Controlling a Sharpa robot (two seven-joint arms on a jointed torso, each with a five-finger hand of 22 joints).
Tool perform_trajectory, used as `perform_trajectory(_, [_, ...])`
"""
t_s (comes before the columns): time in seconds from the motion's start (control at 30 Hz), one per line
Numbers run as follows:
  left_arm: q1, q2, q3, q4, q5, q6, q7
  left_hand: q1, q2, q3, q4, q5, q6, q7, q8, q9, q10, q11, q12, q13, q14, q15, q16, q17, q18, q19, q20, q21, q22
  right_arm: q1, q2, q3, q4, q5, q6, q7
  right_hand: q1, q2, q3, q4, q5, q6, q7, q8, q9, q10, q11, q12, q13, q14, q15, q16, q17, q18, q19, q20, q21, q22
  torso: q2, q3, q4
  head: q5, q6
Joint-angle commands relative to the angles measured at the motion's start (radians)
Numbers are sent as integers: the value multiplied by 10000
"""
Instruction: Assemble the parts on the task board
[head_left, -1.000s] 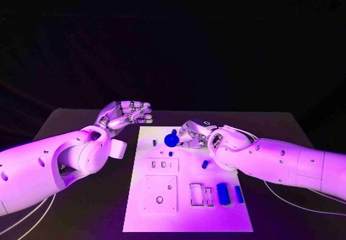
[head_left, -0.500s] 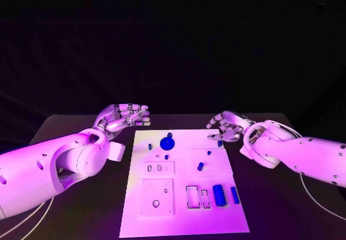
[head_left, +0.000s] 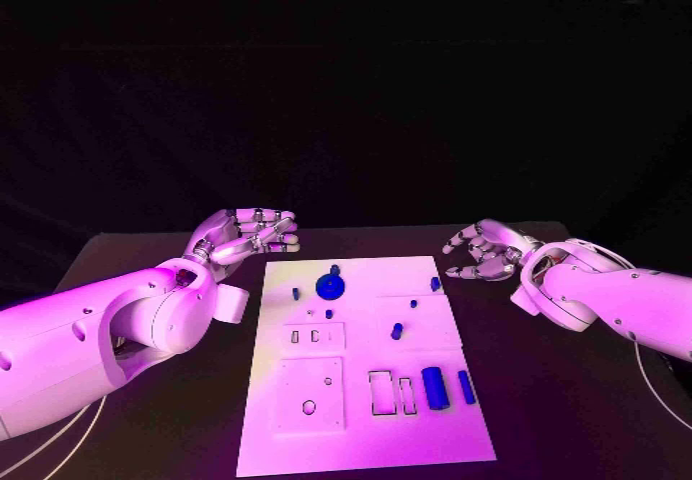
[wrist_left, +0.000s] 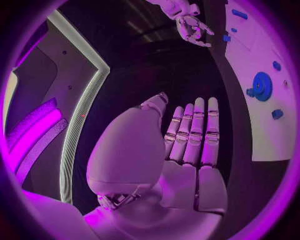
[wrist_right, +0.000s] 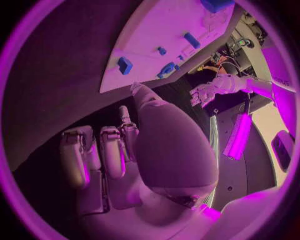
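The white task board (head_left: 361, 440) lies in the middle of the black table. A round blue part (head_left: 330, 287) sits near its far end, with small blue pieces beside it (head_left: 297, 293) and at the far right edge (head_left: 436, 284). Another small piece (head_left: 397, 331) lies mid-board, and two blue bars (head_left: 433, 388) lie near the front right. My left hand (head_left: 248, 233) hovers off the board's far left corner, holding nothing. My right hand (head_left: 488, 250) hangs off the far right corner, fingers apart and empty. The left wrist view shows the round part (wrist_left: 261, 86) and the empty left hand (wrist_left: 187, 145).
Pale inset plates with slots (head_left: 315, 336) and holes (head_left: 310, 393) occupy the board's left half, and upright rectangular slots (head_left: 392, 392) lie next to the blue bars. Bare black table (head_left: 577, 400) stretches on both sides of the board.
My right hand has left the round blue part and drawn back to the right, off the board, with its fingers now spread. The round part stays on the board. My left hand has kept still.
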Motion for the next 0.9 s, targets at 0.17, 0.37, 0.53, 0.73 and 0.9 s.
perform_trajectory(0.17, [-9,15,2,1,76,214,82,18,-5,53,-4,-61,-75,286,-53,9,47,48,-57,-13,-82,-12,-21,9,125,66,-16,35,11,-255,165,-7,-279,100,524,443,133,-22,71,-27,70,-79,-4,-44,-20,-48,8,-68,913,956,56,29,2176,-62,1032,17,25,2620,13,-8,16,28,-44])
perform_trajectory(0.37, [-12,5,1,-3,67,214,79,28,-12,70,-15,-60,-77,284,-55,10,50,46,-64,-13,-86,-12,-23,21,125,63,-16,38,11,-369,254,-7,-402,68,636,381,141,-28,87,-30,99,-85,-1,-48,-25,-59,12,-78,903,957,58,30,2181,-61,1030,18,22,2618,-4,-40,27,37,-105])
perform_trajectory(0.53, [-12,-4,1,-3,60,211,76,28,-12,70,-15,-60,-77,284,-55,10,50,46,-64,-13,-86,-12,-23,21,125,63,-16,38,11,-445,340,-7,-475,49,680,351,148,-39,111,-33,147,-89,4,-49,-31,-55,15,-76,907,957,61,30,2180,-61,1030,21,22,2618,-8,-31,6,70,-146])
perform_trajectory(0.73, [-13,2,1,-3,53,205,85,28,-12,70,-15,-60,-77,284,-55,10,50,46,-64,-13,-86,-12,-23,21,125,63,-16,38,11,-520,451,-6,-508,20,679,369,140,-17,200,-13,249,-21,-1,-11,-31,-23,14,-52,936,961,63,35,2200,-67,1044,25,41,2632,-6,-35,24,98,-187])
perform_trajectory(0.9, [-13,2,1,-9,48,203,86,28,-12,70,-15,-60,-77,284,-55,10,50,46,-64,-13,-86,-12,-23,21,125,63,-16,38,11,-553,553,-6,-573,4,715,355,107,-9,283,15,312,60,-13,35,-29,8,3,-29,963,963,57,37,2207,-68,1047,23,44,2635,-25,-44,34,144,-238])
